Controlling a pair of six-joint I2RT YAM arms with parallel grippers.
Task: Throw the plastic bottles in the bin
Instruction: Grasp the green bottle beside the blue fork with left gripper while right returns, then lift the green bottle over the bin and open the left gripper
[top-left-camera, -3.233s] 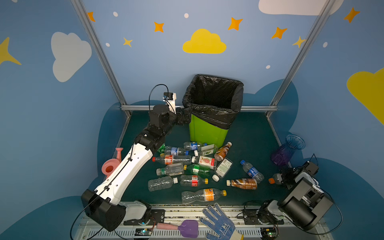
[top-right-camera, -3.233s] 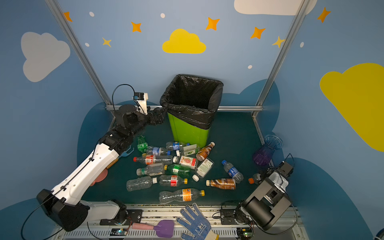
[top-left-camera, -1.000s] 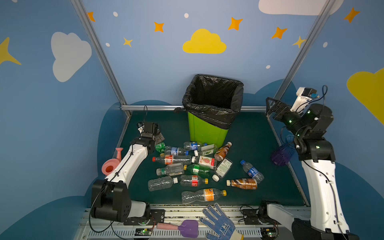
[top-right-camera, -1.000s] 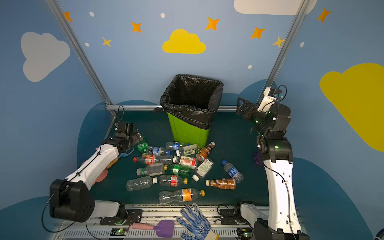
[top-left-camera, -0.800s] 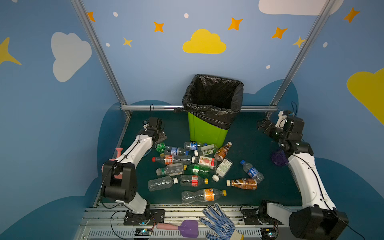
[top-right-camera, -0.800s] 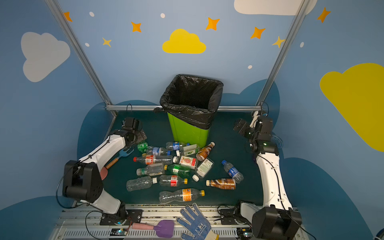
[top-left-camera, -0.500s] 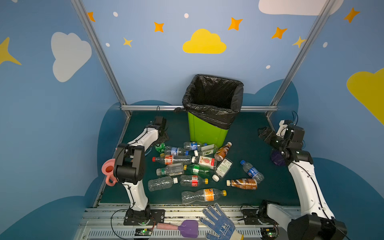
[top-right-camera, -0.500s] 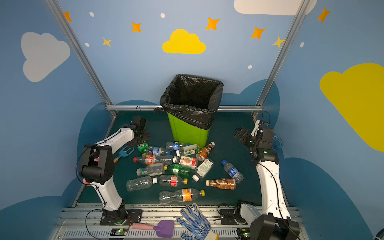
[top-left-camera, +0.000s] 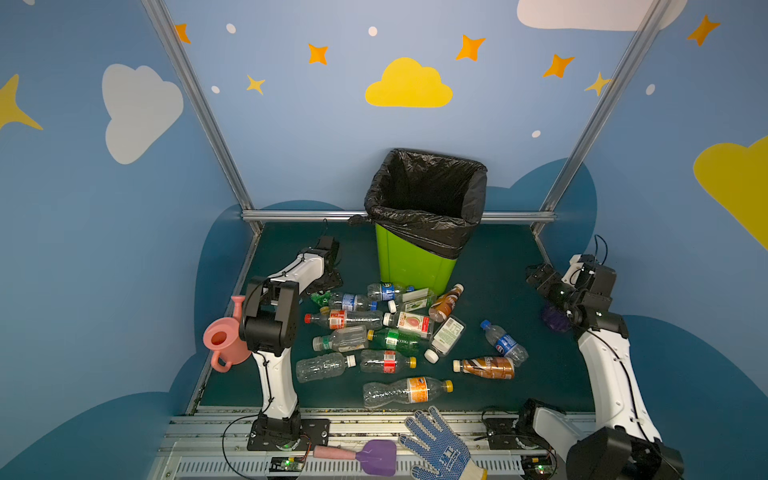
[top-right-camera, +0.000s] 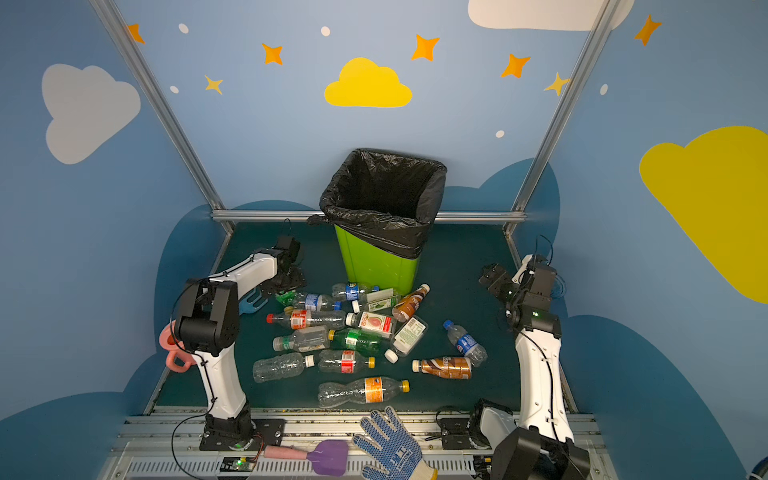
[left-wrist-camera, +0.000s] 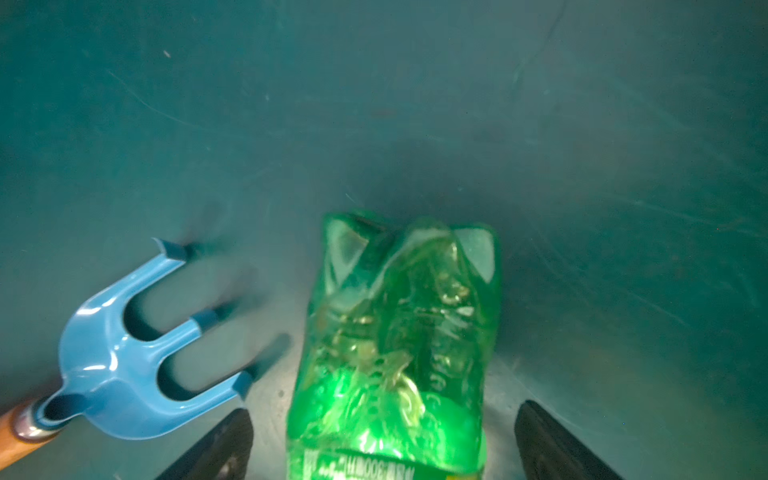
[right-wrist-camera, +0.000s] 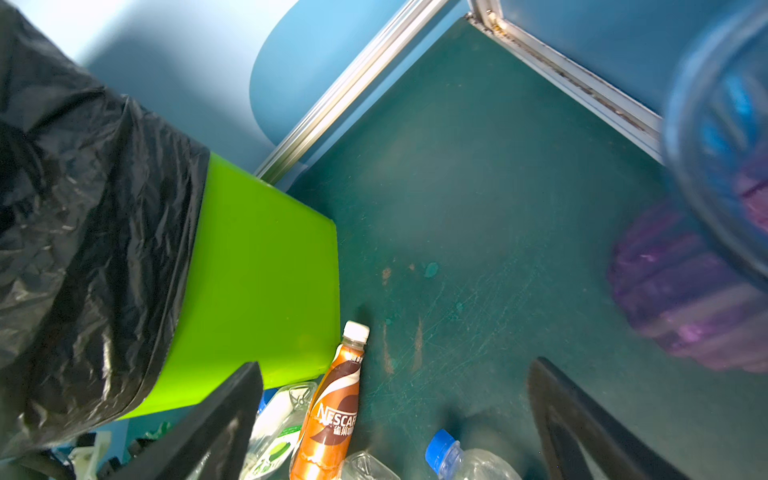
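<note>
Okay, your left gripper (left-wrist-camera: 384, 417) is low, left of the bin (top-left-camera: 409, 266), jaws wide on either side of a crushed green bottle (left-wrist-camera: 399, 332), not touching it. Your right gripper (right-wrist-camera: 395, 368) hangs right of the bin, wide and empty. Plastic bottles (top-left-camera: 345, 320) lie scattered in front of the bin.

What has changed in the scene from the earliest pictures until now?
The left gripper came down from beside the bin; its open jaws now straddle the green bottle without gripping it. The right gripper rose from the orange-capped bottle at the right front and hangs open to the right of the bin. The orange-capped bottle is gone from the floor; the other plastic bottles and the bin stayed put.
</note>
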